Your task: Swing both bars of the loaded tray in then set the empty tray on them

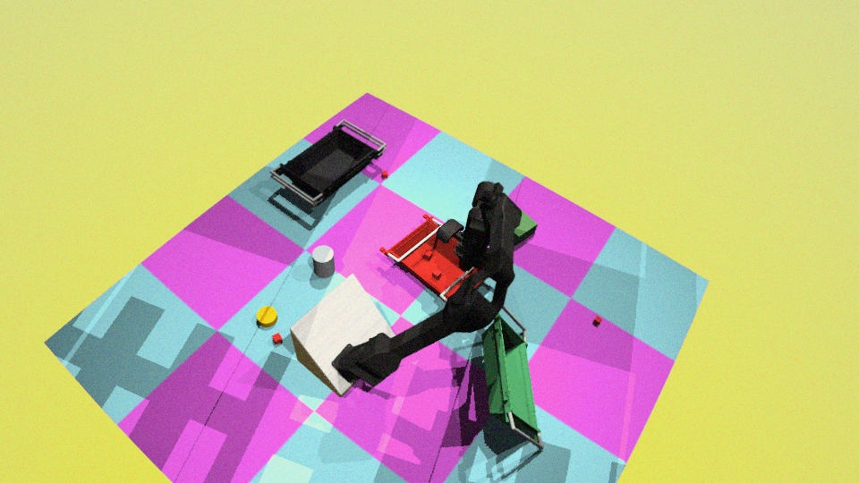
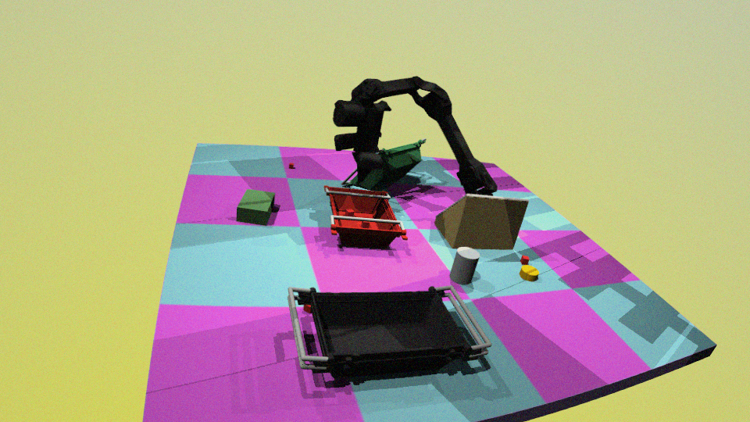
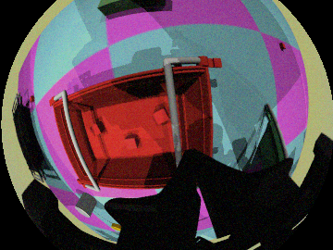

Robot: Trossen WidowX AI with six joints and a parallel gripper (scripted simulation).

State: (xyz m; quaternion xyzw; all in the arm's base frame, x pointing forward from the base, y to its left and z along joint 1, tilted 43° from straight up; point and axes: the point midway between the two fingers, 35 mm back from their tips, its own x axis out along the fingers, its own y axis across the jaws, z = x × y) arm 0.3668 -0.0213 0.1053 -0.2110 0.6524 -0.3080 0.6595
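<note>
The loaded red tray (image 1: 420,266) (image 2: 366,238) (image 3: 117,156) stands mid-table with small red blocks inside. One wire bar (image 2: 356,191) (image 3: 174,113) lies across its top, a little in from the end nearest the green tray. The other bar (image 2: 366,220) (image 3: 74,138) lies by the opposite end. My gripper (image 2: 369,176) (image 3: 191,154) is shut on nothing, with its tips at one end of the first bar. An empty green tray (image 1: 510,372) (image 2: 398,157) (image 3: 272,140) of the same kind is tipped up on its side beyond that end.
A larger empty black tray (image 1: 327,168) (image 2: 387,330) stands apart. A green block (image 1: 525,224) (image 2: 255,205), a grey cylinder (image 1: 323,259) (image 2: 464,265), a yellow disc (image 1: 267,315) (image 2: 528,272), a pale wedge (image 1: 339,327) (image 2: 482,220) and loose red cubes (image 1: 596,321) lie around.
</note>
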